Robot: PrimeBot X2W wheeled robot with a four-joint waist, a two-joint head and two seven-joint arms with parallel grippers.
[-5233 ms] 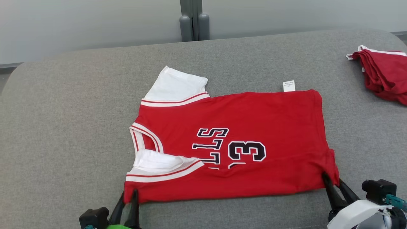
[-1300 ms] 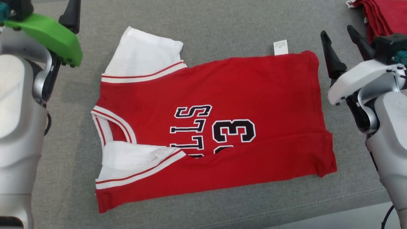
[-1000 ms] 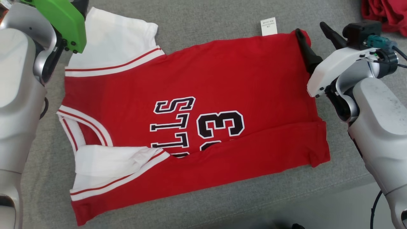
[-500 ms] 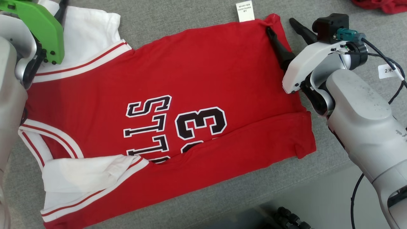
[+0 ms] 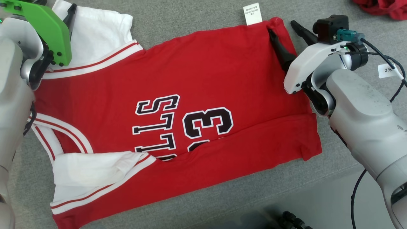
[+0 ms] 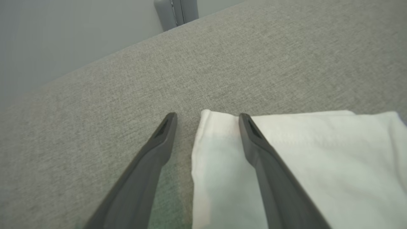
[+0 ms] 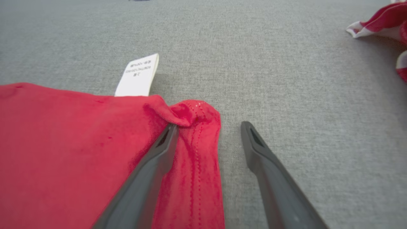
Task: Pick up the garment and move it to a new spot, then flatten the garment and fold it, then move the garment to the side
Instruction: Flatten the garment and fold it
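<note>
Head view: left gripper (image 6: pixel 205 116), right gripper (image 5: pixel 281 27), fingers apart, astride garment (image 5: pixel 197 73) corners; red pile (image 5: pixel 383 8) beyond.

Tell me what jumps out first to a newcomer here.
A red jersey with black lettering lies spread across the grey cushion, its near edge folded over. The open right gripper straddles its far hem corner by the white label; the open left gripper straddles the white sleeve edge.
</note>
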